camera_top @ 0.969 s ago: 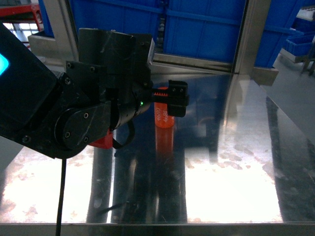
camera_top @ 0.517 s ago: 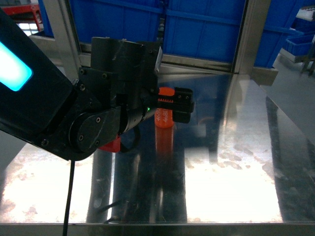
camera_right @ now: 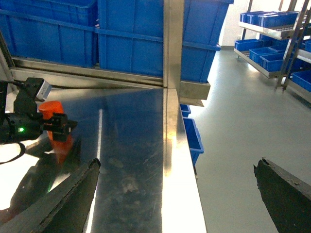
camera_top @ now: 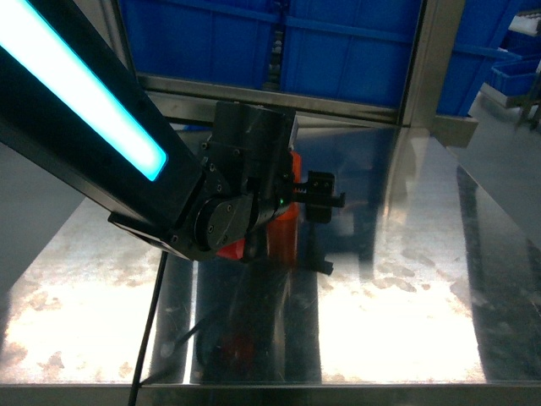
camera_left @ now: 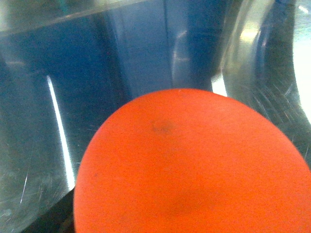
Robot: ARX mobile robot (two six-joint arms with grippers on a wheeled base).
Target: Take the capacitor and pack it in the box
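Observation:
The capacitor is an orange cylinder standing upright on the shiny steel table. My left gripper is low at the cylinder, its black fingers showing just to the right of it. In the left wrist view the capacitor's round orange top fills the lower frame and hides the fingers. From the right wrist view the capacitor and left gripper sit far left. My right gripper hangs open over the table's right edge with nothing between its fingers. The box is out of view.
Big blue bins line the back behind a steel rail and an upright steel post. The table's right edge drops to grey floor, where a small blue bin stands. Shelves of blue bins lie farther right.
The left arm has swung forward and down, so its lit link now crosses the upper left. The gripper has dropped from the capacitor's top to beside its body. The capacitor stays upright.

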